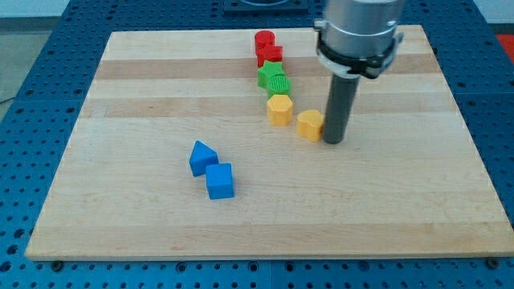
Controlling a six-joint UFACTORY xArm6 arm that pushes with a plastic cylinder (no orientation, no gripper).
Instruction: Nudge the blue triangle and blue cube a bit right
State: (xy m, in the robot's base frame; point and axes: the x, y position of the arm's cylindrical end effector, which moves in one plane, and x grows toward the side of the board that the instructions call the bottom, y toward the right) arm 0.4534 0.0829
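So starting at the view's left, that whole side of the wooden board (120, 201) was bare. The blue triangle (201, 156) and the blue cube (219, 181) sat together left of the middle, touching or as good as, with the triangle up and a hair left of the cube. Nothing about them looked nudged yet, so I'd say the job hadn't really started and both pushes were ahead of me.

Moving right, there was a column of blocks running down from the top edge: a red block (264, 40) with another red one (271, 55) just below it, two green blocks (273, 79), then a yellow hexagon-ish block (279, 109) and a second yellow block (309, 124).

My tip (332, 141) was planted right beside that last yellow one, on its right, touching or nearly. No jaws on this rig, just the bare rod, so it was grasping nothing. It was well apart from the blue pair and on the wrong side of them.

My guess was I'd need to swing round to the blues' left. Room looked fine: open wood to their right and below the yellow blocks, and the bottom edge wasn't close
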